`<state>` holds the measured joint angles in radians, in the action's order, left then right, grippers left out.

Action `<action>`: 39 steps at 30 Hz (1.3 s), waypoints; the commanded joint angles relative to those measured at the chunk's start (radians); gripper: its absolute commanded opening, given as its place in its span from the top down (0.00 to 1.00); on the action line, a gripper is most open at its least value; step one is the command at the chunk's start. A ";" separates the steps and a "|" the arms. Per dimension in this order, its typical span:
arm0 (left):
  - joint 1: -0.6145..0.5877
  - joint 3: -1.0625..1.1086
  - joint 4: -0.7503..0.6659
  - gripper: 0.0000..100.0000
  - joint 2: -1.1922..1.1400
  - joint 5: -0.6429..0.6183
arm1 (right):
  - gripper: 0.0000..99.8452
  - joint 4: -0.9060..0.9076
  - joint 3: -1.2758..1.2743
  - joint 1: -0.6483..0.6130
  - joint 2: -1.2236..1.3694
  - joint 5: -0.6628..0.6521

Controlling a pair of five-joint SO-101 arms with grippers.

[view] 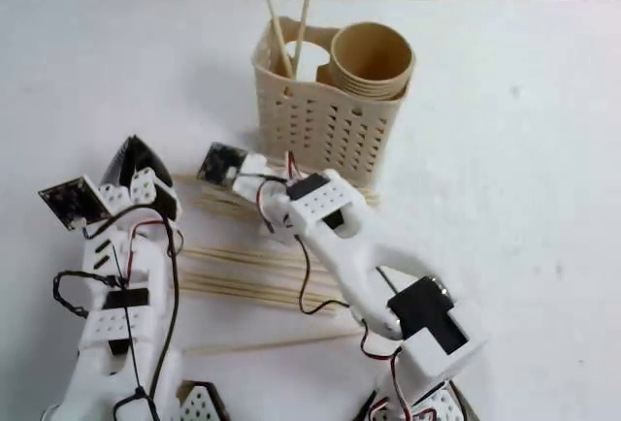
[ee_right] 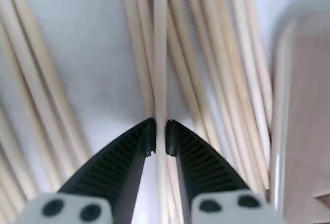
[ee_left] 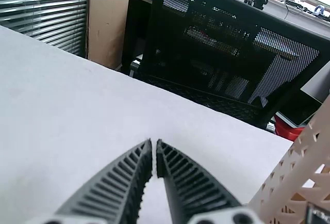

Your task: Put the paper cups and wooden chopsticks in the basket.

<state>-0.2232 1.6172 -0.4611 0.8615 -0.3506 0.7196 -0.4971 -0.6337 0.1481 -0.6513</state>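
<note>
One chopstick (ee_right: 160, 53) — between right claw's (ee_right: 160, 132) tips

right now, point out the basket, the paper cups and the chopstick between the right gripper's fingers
basket (view: 325, 130), high view, perforated front wall
paper cups (view: 372, 52), high view, inside of the top cup
chopstick (ee_right: 160, 53), right wrist view, bare shaft

We're in an office-style lab workroom here: slatted window blinds (ee_left: 36, 7) off to one side, a cardboard box (ee_left: 108, 17) standing beside them, black mesh furniture (ee_left: 232, 53) behind, and wired robot arms (view: 116, 295) on a plain white table (view: 524, 149).
</note>
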 commanded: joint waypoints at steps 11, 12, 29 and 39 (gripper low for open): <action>0.012 -0.005 -0.020 0.95 0.019 -0.003 | 0.98 0.042 -0.006 0.018 -0.191 0.052; 0.012 -0.005 -0.020 0.95 0.019 -0.003 | 0.98 0.045 -0.014 0.018 -0.220 0.054; 0.012 -0.005 -0.020 0.95 0.019 -0.003 | 0.98 0.025 0.230 0.019 -0.791 0.279; 0.008 -0.005 -0.020 0.95 0.019 -0.003 | 0.98 -0.341 0.382 0.077 -0.615 0.509</action>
<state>-0.2232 1.6172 -0.4611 0.8615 -0.3506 0.5370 -0.1780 -0.5923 -0.4841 -0.1926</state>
